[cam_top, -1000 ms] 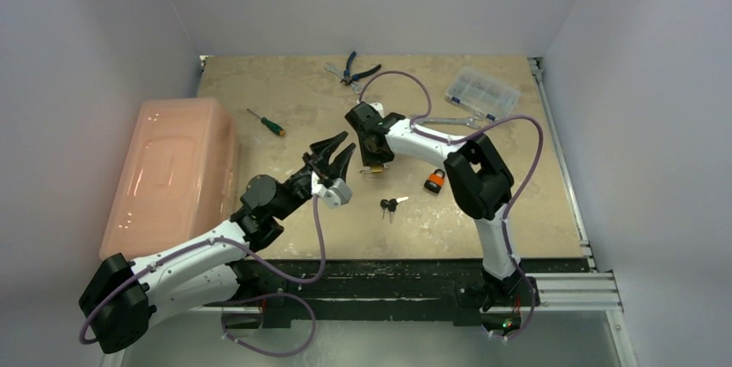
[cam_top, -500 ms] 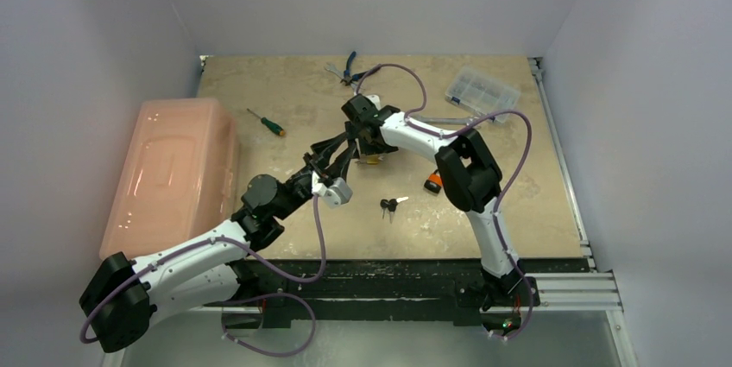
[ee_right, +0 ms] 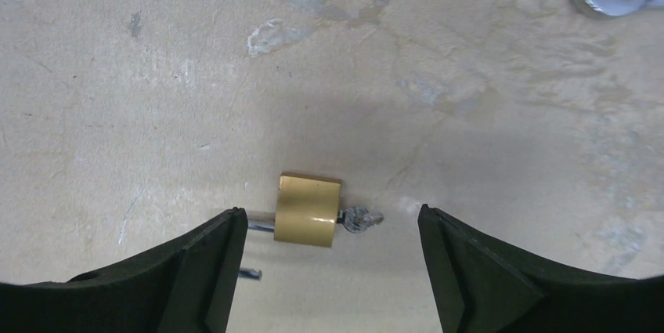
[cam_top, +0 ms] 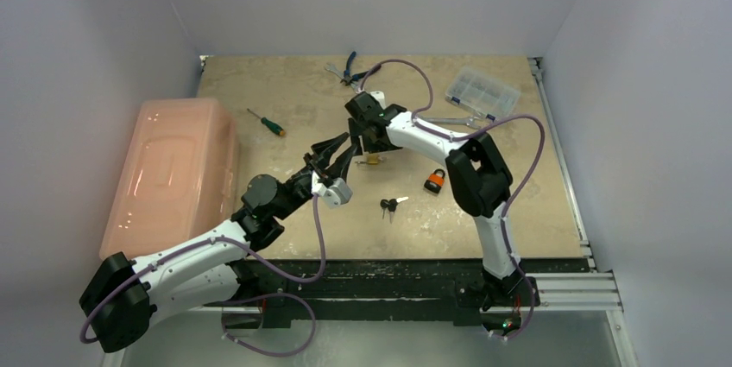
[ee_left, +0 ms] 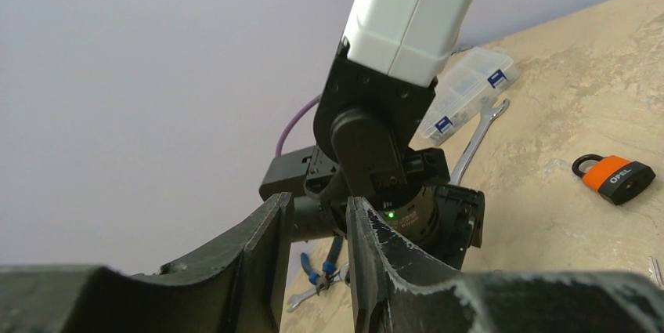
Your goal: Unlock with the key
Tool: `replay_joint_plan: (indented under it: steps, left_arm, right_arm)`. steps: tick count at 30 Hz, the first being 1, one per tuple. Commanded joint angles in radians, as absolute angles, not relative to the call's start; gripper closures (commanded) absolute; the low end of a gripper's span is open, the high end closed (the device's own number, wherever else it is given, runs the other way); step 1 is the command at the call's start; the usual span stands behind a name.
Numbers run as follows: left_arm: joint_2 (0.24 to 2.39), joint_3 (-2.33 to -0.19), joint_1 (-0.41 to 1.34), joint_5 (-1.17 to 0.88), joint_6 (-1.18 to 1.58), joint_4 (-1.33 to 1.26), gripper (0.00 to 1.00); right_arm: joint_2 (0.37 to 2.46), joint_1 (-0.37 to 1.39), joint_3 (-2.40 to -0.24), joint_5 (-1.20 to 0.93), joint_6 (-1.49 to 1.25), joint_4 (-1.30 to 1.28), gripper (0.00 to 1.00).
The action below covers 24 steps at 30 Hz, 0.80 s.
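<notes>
A: Where is the brass padlock?

B: Flat on the table, about in the middle. The key sticks out of one end, its silver head resting on the surface.

A: And the shackle?

B: A bit of silver bar shows at the other end, partly hidden by a finger. I cannot tell if it is latched.

A: Is the right pincer holding the lock?

B: No. Its fingers are spread wide, one on each side of the lock and clear of it, with the pincer hanging right above.

A: And the left pincer?

B: It is raised off the table just on the left-edge side of the right wrist, pointing at it. Its fingers stand slightly apart with nothing pinched in the narrow gap.

A: What else is there?

B: An orange padlock and a small key bunch lie nearer the near edge. A clear parts box and a wrench sit toward the far right corner. Blue pliers are at the far edge, with a green-handled screwdriver toward the far left. A pink bin stands beside the left edge.
</notes>
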State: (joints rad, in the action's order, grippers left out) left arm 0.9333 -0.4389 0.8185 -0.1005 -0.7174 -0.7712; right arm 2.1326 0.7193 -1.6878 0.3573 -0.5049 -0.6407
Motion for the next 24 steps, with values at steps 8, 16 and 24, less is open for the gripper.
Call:
replay_joint_plan:
  steps: [8,16,24]
  left_arm:
    - [0.928,-0.442,0.814,-0.117,-0.701,-0.820,0.65]
    - [0.923,-0.443,0.813,-0.113,-0.705,-0.816,0.65]
    - [0.919,-0.442,0.813,-0.113,-0.706,-0.813,0.65]
  right_arm:
    - [1.993,0.733,-1.613,0.386,-0.532,-0.634,0.24]
    - [2.014,0.801,-1.563,0.378,-0.566,-0.619,0.27]
    - [2.064,0.821,-1.555,0.384,-0.587,-0.629,0.28]
